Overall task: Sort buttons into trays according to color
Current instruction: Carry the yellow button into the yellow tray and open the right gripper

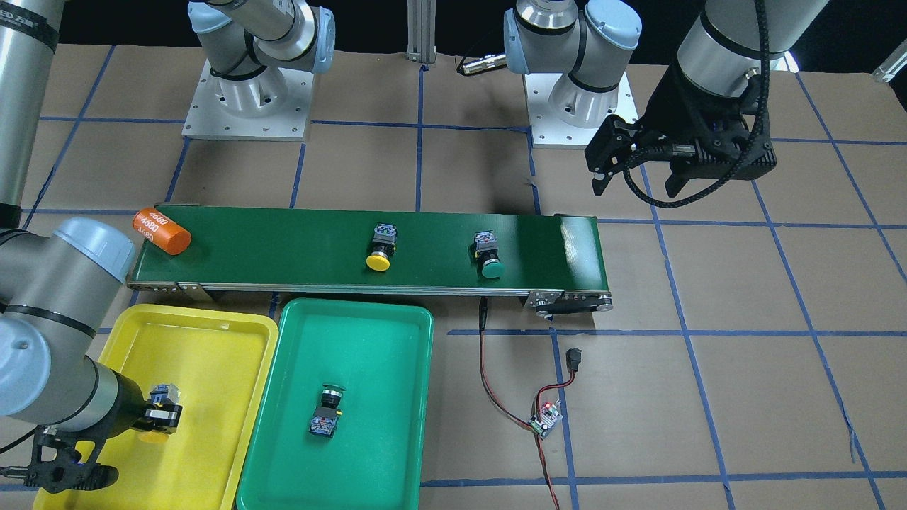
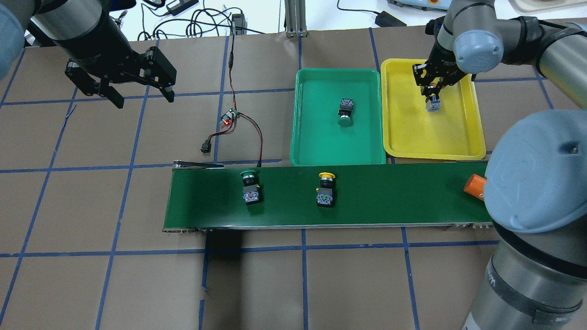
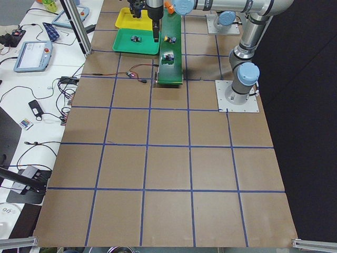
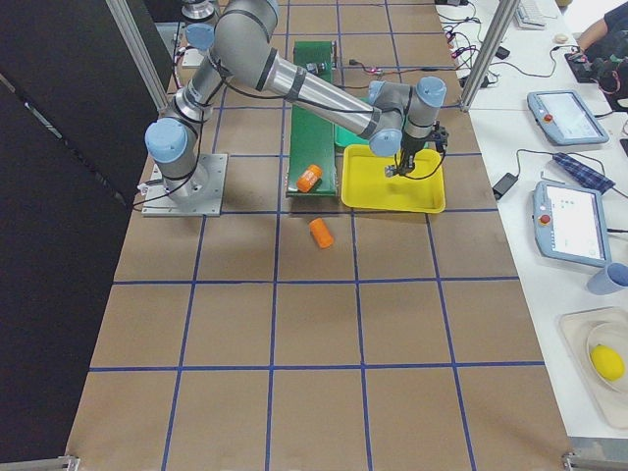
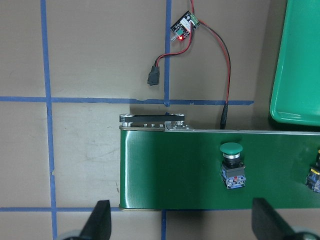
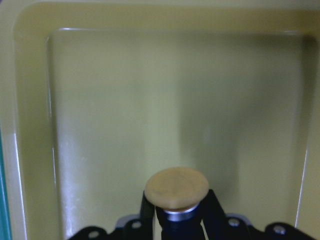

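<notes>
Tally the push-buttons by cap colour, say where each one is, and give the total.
Yellow: 2 - loose yellow button on the conveyor belt, held yellow button in the right end effector over the yellow tray.
Green: 2 - loose green button on that belt, sorted green button in the green tray.
Total: 4.

Both arms are brushed silver tubes (image 1: 25, 113) jointed with rounded pale blue-grey caps (image 1: 99, 244) and thin black rings. Each rises from a square white base plate (image 1: 212, 124) dotted with bolt holes. A braided black cable (image 1: 764, 71) trails down to the left arm's blocky black gripper (image 1: 635, 190).
</notes>
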Controlling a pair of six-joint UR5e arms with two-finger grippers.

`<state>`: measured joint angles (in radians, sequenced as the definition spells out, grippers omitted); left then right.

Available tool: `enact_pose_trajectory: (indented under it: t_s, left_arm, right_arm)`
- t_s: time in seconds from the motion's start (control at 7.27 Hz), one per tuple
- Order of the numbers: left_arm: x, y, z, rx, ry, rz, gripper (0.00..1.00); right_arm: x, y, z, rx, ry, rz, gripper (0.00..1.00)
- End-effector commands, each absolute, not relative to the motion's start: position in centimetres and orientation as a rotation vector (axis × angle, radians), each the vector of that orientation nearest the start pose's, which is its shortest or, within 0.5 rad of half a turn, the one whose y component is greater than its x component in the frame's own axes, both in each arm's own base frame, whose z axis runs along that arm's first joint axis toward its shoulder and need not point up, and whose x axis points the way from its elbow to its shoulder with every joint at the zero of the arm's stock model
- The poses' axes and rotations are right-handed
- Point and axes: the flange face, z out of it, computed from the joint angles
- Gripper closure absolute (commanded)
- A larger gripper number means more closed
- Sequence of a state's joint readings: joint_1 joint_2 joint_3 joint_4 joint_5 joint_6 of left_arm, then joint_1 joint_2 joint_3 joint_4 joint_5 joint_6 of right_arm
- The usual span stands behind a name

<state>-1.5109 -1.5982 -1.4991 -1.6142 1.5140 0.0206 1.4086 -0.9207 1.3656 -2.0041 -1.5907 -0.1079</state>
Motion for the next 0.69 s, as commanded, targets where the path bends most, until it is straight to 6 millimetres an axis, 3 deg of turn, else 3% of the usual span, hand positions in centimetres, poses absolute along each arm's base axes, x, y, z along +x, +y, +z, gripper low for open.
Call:
enact_pose_trajectory:
  t_s: [0.0,0.14,0.28,0.55]
  left_arm:
    - [-10.9,-51.1,50.5,-0.064,3.197,-0.011,0.00]
    - [-10.9,-51.1,50.5,-0.063,3.197,-0.013,0.00]
    - [-10.9,-51.1,50.4,-0.066,3.199,-0.013,0.00]
    - [-10.9,-51.1,50.4,-0.063,3.199,-0.016,0.00]
  right_arm:
    - [1.7,-71.4,23.6,0.014,3.161,0.020,0.17]
    - [1.8,-70.7,25.8,0.012,3.162,-0.007,0.00]
    - [2.2,-68.6,29.3,0.012,3.160,0.007,0.00]
    - [3.4,-61.2,34.4,0.010,3.160,-0.010,0.00]
